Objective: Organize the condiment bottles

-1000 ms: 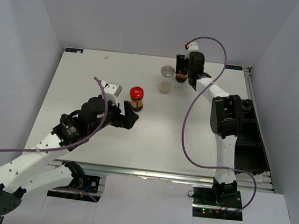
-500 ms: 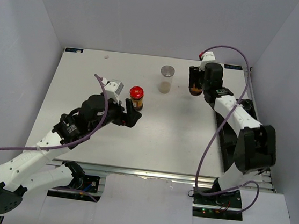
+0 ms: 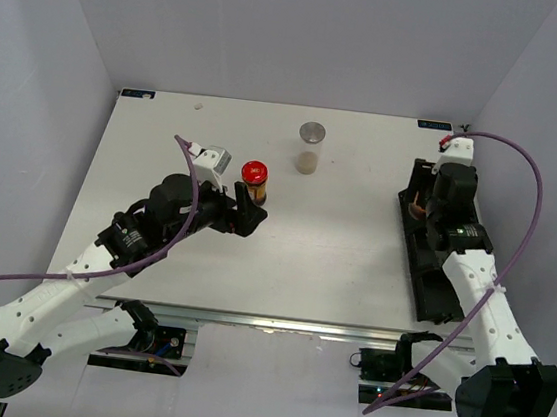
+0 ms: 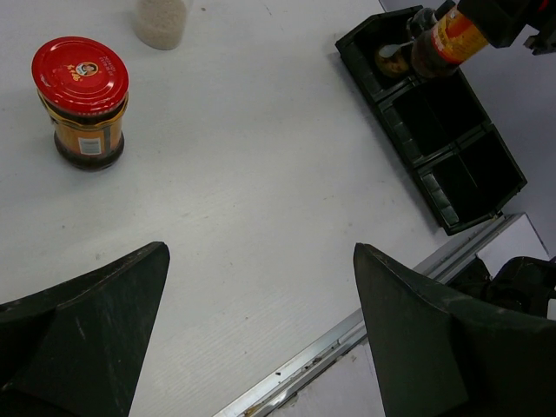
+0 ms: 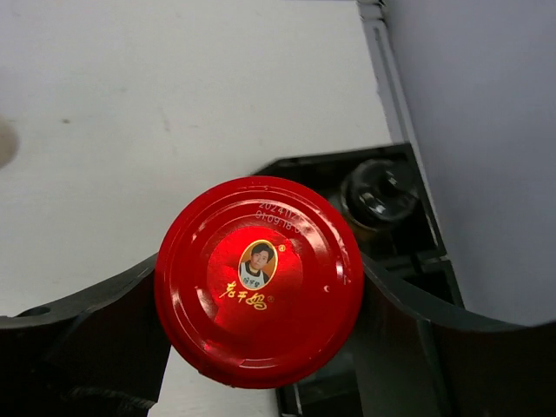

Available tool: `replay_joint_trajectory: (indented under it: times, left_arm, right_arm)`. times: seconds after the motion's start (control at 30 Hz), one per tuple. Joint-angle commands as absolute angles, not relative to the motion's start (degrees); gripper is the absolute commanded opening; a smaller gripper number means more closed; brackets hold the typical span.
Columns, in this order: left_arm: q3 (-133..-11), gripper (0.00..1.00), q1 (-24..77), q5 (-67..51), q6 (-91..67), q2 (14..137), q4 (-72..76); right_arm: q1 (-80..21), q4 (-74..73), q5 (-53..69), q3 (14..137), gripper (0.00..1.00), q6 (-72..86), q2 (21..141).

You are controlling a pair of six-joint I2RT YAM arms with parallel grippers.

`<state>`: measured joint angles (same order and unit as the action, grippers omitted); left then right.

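we are squeezing a red-capped bottle (image 5: pixel 258 278) in our right gripper (image 3: pixel 423 200) over the black tray's (image 3: pixel 448 288) far end, black-capped bottle (image 5: pixel 380 193) sitting in there, our left gripper (image 4: pixel 259 252) gaping wide near the second red bottle (image 4: pixel 82 100) on the worktop (image 3: pixel 335 245), clear bottle (image 3: pixel 311 148) standing farther off

Top external: high behind the arm bases, looking down over the whole bench (image 3: pixel 335 245).
Left wrist: low, facing 2 o'clock.
Right wrist: straight down, close on the held red-capped bottle (image 5: pixel 259 278).
Shared: black tray (image 3: pixel 428 291) at 3 o'clock, all views.
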<state>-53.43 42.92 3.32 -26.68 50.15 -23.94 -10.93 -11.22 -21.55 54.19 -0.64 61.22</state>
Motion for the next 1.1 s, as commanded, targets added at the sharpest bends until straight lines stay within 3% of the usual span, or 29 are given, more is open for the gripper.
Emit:
replay_joint_trajectory:
  times: [0.0, 0.47, 1.07]
  left_arm:
    - [-53.97, 0.98, 42.89, 1.71, -27.95, 49.73, -22.38]
    - [-54.42, 0.98, 42.89, 0.55, -27.0, 51.23, -21.48]
    - [-55.89, 0.98, 42.89, 0.7, -26.98, 49.39, -22.06]
  right_arm:
    - [-1.33, -8.67, -21.91, 52.85, 0.08, 0.75, 56.35]
    - [9.65, -1.46, -32.91, 41.8, 0.08, 8.32, 49.85]
    - [14.94, 12.06, -25.45, 36.83, 0.08, 10.89, 54.45]
